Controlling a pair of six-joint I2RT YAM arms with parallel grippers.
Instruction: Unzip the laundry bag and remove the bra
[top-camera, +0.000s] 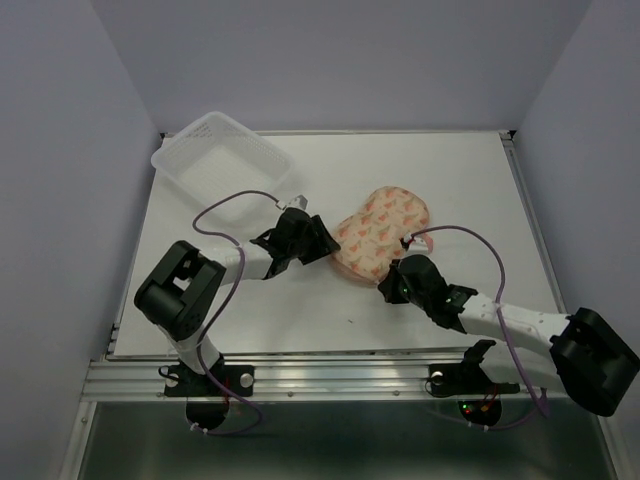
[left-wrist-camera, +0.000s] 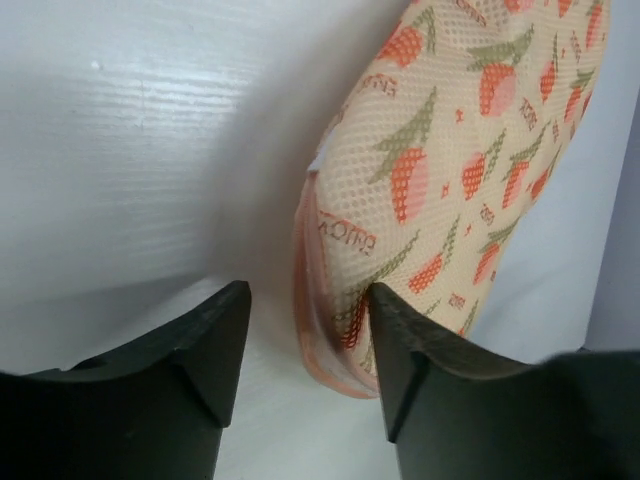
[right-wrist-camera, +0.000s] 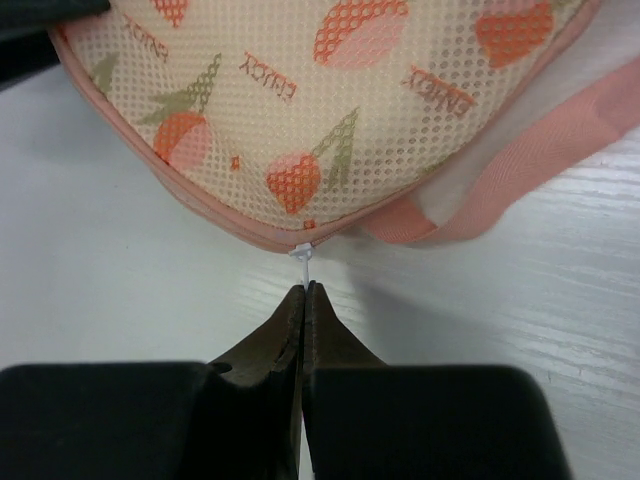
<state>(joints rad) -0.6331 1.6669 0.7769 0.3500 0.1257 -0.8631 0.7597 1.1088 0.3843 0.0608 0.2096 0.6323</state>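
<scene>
Checking progress: we judge the task barely begun.

Bag: the laundry bag (top-camera: 382, 228) lies flat on the table (top-camera: 454, 338), a little right of centre, between the two arms. Its pink zipper rim (right-wrist-camera: 200, 208) runs unbroken along every stretch the wrist views show. We see no gap in the shell, so we read the zipper as fully closed.

Bra: not visible in any view. We presume it is inside the bag, but the mesh does not let us confirm that.

Right gripper (right-wrist-camera: 303, 300): jaws pressed together with no gap. The tips sit just in front of the bag's near edge, in line with the small white zipper pull (right-wrist-camera: 301, 257). The pull's free end reaches the tips. We cannot tell whether it is pinched or only touching.

Left gripper (left-wrist-camera: 308, 335): jaws moderately apart, gripping nothing. The bag's rounded end sits in the gap, against the finger (left-wrist-camera: 420, 370) on the right of that view and apart from the other.

Other items: the thin pink loop (right-wrist-camera: 560, 140) trails free on the table beside the bag. The clear tray (top-camera: 190, 165) sits at the far left corner, well apart from the work.

Remaining, by our estimate: the whole unzip, opening the shell, and lifting the bra out. The left jaws would likely need to close on the bag's end to brace it. The right could then draw the pull along the rim, once a grip on the pull is certain.
</scene>
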